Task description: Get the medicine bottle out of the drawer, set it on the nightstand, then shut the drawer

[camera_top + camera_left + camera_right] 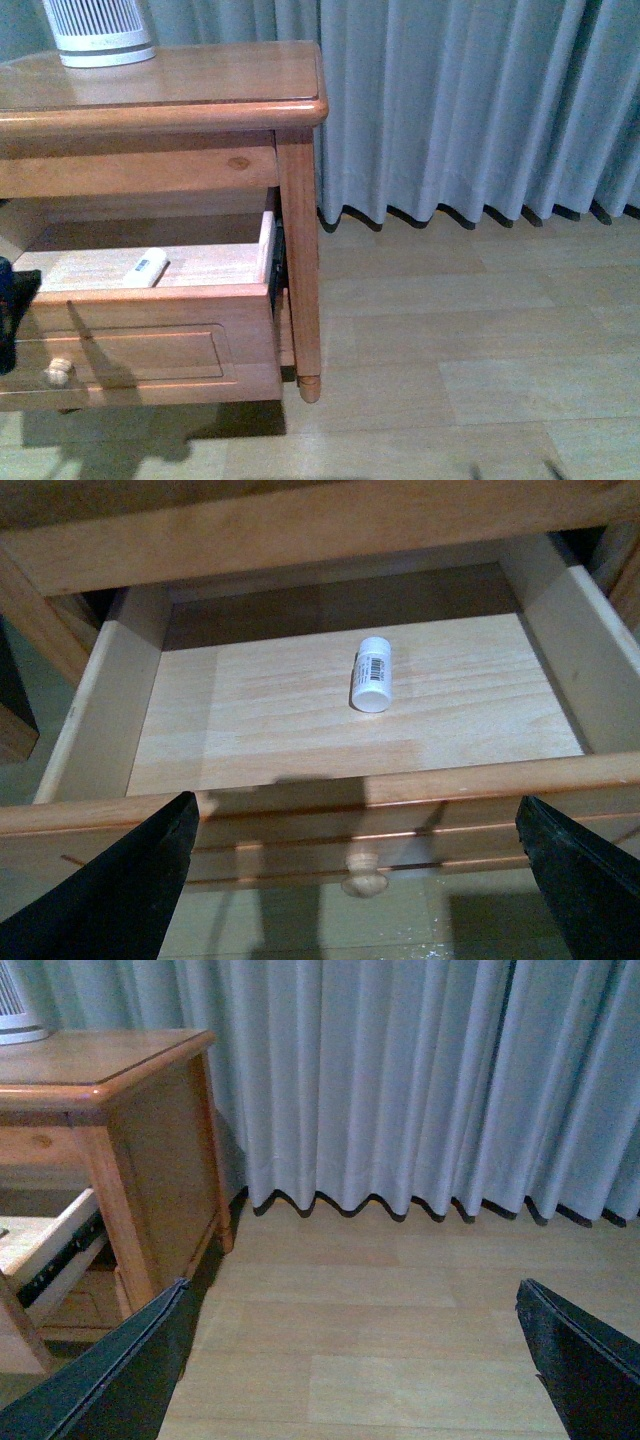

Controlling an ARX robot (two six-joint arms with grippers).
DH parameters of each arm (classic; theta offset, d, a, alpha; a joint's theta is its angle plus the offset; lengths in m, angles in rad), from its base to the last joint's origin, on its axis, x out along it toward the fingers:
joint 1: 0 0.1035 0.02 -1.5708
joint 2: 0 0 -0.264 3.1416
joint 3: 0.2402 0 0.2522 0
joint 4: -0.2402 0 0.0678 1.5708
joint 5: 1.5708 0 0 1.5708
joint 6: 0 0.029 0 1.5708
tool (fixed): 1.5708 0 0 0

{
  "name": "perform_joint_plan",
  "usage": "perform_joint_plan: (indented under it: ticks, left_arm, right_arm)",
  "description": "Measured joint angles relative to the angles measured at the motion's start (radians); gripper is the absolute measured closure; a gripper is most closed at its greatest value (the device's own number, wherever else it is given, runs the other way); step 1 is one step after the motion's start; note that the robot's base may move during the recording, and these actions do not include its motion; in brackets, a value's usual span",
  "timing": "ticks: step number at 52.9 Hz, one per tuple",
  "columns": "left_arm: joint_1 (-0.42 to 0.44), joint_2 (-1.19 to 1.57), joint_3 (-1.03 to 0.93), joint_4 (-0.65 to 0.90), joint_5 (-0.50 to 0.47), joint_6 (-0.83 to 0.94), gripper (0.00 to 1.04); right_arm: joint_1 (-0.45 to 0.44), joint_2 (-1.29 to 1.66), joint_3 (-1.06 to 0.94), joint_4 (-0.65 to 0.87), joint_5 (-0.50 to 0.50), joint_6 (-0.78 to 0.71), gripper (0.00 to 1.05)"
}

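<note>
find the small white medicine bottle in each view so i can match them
Front view: small white cylindrical medicine bottle lies on the pale floor of the open orange-brown wooden drawer, lower left.
Left wrist view: bottle near the middle of the drawer floor.
Right wrist view: not in it.
Shared landmark: the drawer's round wooden knob, front and left wrist views.

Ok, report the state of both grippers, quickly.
Left gripper: open, jaws wide apart, holding nothing.
Right gripper: open, jaws wide apart, holding nothing.
</note>
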Motion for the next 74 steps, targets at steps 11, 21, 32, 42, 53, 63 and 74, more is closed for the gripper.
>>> perform_joint_plan:
  ticks: [11,21,32,42,53,63,74]
  left_arm:
    - [-0.006,-0.51,-0.064,-0.275,-0.001,-0.016,0.07]
    - [-0.079,-0.877,-0.066,-0.529,-0.072,-0.102,0.07]
    - [-0.142,-1.06,-0.092,-0.625,-0.1,-0.185,0.07]
    - [-0.156,-1.109,-0.13,-0.613,-0.172,-0.156,0.21]
    - [-0.01,-1.178,-0.212,-0.599,-0.008,-0.128,0.56]
    - [0.039,-1.213,-0.262,-0.582,0.01,-0.124,0.9]
    - [0.04,-1.244,-0.302,-0.573,0.01,-0.122,1.01]
  right_arm:
    - [0.0,0.0,0.0,0.0,0.0,0.0,0.07]
    - [0.0,0.0,0.0,0.0,0.0,0.0,0.07]
    - [0.0,0.0,0.0,0.0,0.0,0.0,0.07]
    - [0.0,0.0,0.0,0.0,0.0,0.0,0.07]
    - [0.0,0.0,0.0,0.0,0.0,0.0,0.07]
    - [0.0,0.0,0.0,0.0,0.0,0.0,0.07]
    - [0.0,0.0,0.0,0.0,0.0,0.0,0.07]
